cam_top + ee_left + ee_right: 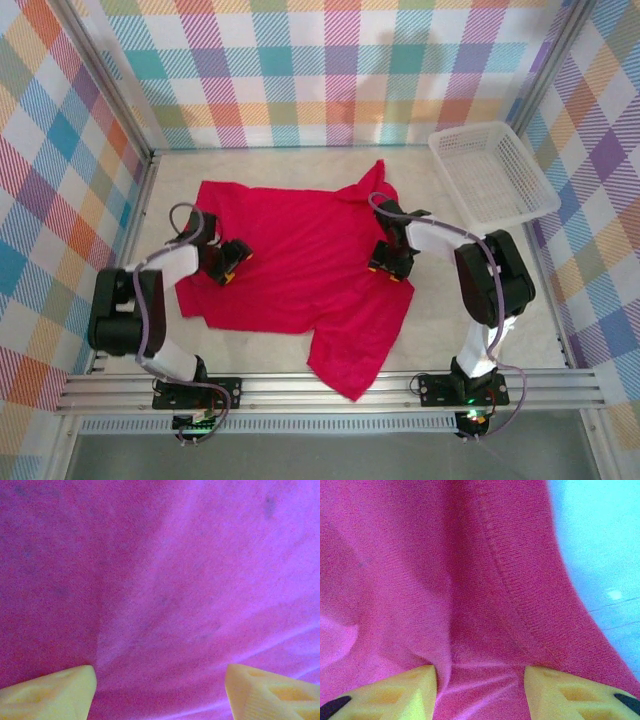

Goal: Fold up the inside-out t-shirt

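The inside-out t-shirt (300, 260) lies spread across the middle of the table, crimson red, one corner trailing toward the near rail. My left gripper (228, 268) rests on its left part. In the left wrist view the left gripper (160, 690) stands open, its yellow fingertips (60, 690) wide apart on flat cloth (165, 580). My right gripper (390, 265) sits on the shirt's right side. Seen from the right wrist, the right gripper (480, 685) is open, with the jaws partly drawn in. Cloth (420, 570) bunches between them beside a stitched seam (505, 570).
A white mesh basket (492, 172) stands at the back right corner. Bare pale table (480, 290) lies right of the shirt and shows at the right wrist view's upper right (600, 540). Checked walls close in the back and sides.
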Available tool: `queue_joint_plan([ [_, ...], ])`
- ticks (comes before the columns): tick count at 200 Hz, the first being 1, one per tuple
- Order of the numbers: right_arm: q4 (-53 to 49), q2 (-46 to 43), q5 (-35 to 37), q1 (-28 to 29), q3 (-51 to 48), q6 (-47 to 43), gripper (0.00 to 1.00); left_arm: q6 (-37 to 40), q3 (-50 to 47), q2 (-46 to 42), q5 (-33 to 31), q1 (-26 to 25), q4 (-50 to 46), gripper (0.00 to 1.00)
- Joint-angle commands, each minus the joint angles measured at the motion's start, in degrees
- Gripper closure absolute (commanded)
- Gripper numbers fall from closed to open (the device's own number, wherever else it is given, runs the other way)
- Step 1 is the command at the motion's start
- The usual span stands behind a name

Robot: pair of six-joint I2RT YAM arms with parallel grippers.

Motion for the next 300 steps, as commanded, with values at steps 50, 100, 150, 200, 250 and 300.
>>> queue_joint_plan([
  [50, -12.4, -2.4, 8.7, -5.6, 9.4, -6.1, 0.53, 2.6, 4.3, -8.8, -8.0, 0.1, -11.8, 0.29],
  [100, -1.3, -5.1, -1.6, -2.9, 14.9, -2.5, 0.48, 3.7, 23.2, 13.3, -7.2, 1.3, -13.3, 0.36],
  [150, 11.3, 10.0, -9.5, -2.9, 23.5, 7.5, 0.47, 1.5, 31.9, 24.5, -5.5, 4.9, -13.3, 0.37],
  [200, 14.7, 21.7, -8.9, -2.9, 33.2, 14.6, 0.49, 1.3, 30.1, 24.8, -2.9, 5.1, -11.1, 0.38],
  [250, 6.8, 27.7, -3.7, -3.4, 43.8, 12.8, 0.51, 1.1, 25.5, 22.1, -1.3, 5.1, -9.2, 0.38],
  [300, 0.2, 31.5, -3.7, -4.3, 49.6, 12.3, 0.46, 1.4, 25.3, 21.1, -0.3, 5.0, -9.5, 0.38],
])
